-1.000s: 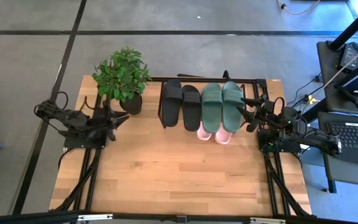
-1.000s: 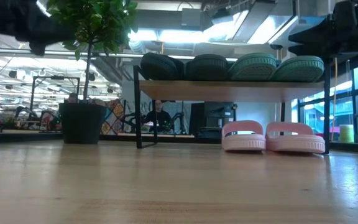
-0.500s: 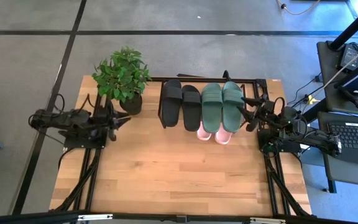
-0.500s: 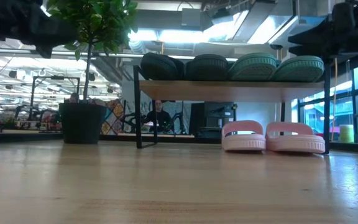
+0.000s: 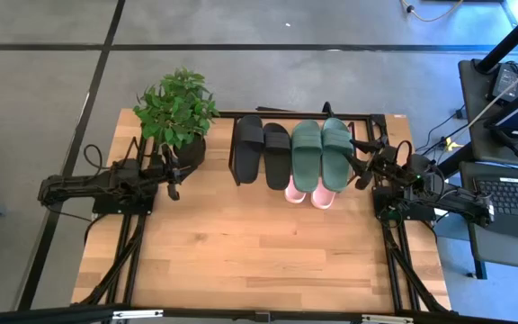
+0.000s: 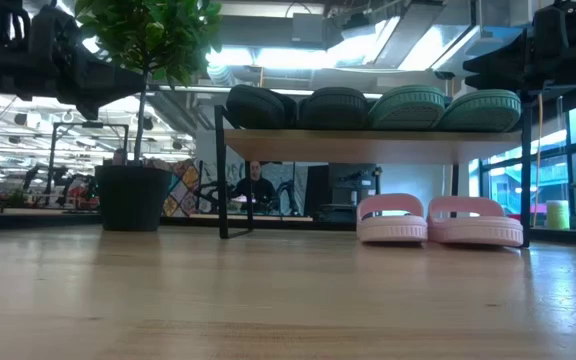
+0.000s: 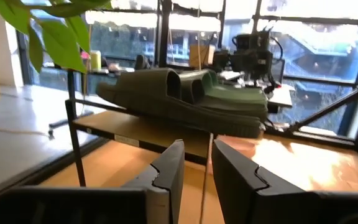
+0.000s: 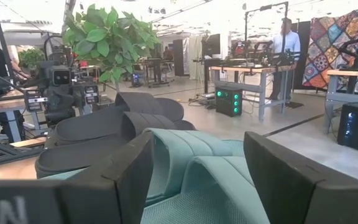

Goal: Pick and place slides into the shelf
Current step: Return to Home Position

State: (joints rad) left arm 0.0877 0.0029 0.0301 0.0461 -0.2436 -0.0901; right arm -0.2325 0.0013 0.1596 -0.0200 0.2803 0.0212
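- Right end effector (image 5: 363,165): hangs just beside the right end of the shelf (image 6: 368,146), at top-board height. In the high view the shelf lies at its 9 o'clock. The fingers are spread wide and clamp nothing; the nearest green slide shows ahead between them in the wrist view.
- Left end effector (image 5: 173,179): hangs over the left part of the tabletop (image 5: 241,252), apart from the shelf, which lies at its 3 o'clock. The fingers stand a narrow gap apart and are empty.
- Slides: all six are at the shelf, with long axes running 12 to 6 o'clock in the high view.
  - The black pair (image 5: 248,148) occupies the left half of the top board.
  - The green pair (image 5: 306,155) occupies the right half, side by side with the black.
  - The pink pair (image 6: 392,218) stands on the tabletop under the board, beneath the green pair, with its ends showing toward 6 o'clock.
- Governing relation (judged): placing looks complete, so only withdrawal remains. The right end effector is the nearer one. A retreat toward 3 o'clock leads away from the shelf, whereas drift toward 9 o'clock would nudge the outer green slide.
- Plant (image 5: 176,110): the pot stands near the left end effector, at about its 1 o'clock, with foliage spreading above. It is judged the only obstacle on that side.
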